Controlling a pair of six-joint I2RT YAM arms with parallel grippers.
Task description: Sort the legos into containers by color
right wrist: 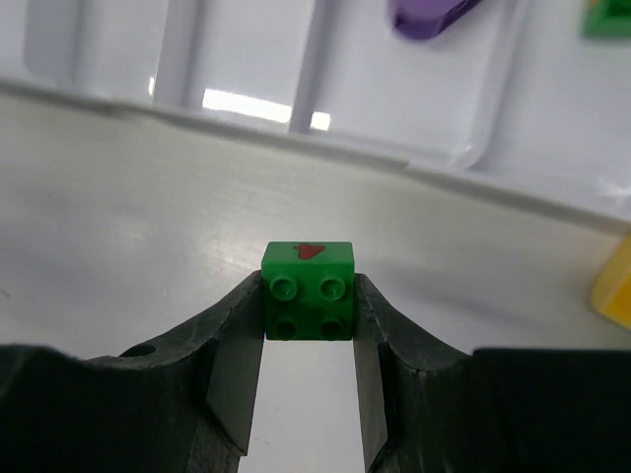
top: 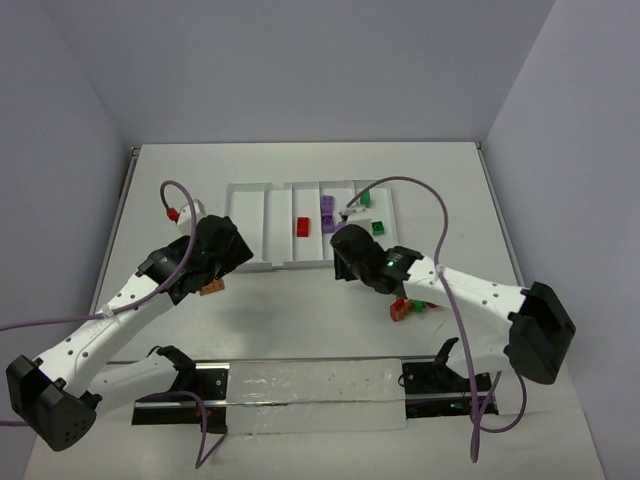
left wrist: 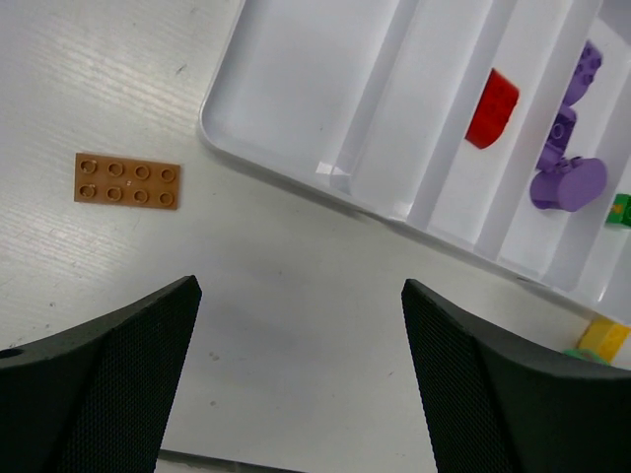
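The right gripper [right wrist: 308, 301] has its fingers closed on both sides of a small green brick [right wrist: 308, 286] just before the near rim of the white tray [right wrist: 444, 172], while the left gripper [left wrist: 298, 296] stands wide open and holds nothing, above the table [left wrist: 99, 79] near a flat orange-brown brick [left wrist: 127, 180].

Shows a white table [top: 300, 325], matte, faintly streaked and flecked with a few dark specks in the left wrist view, closed in by a plain grey-lilac back wall [top: 320, 60] and two side walls [top: 50, 150] of the same tint. Carries a thin metal strip [top: 120, 215] along its left edge, with a similar one on the right. Bears a black bar [top: 215, 383] along the near edge, its middle covered by a glossy clear sheet [top: 310, 395].
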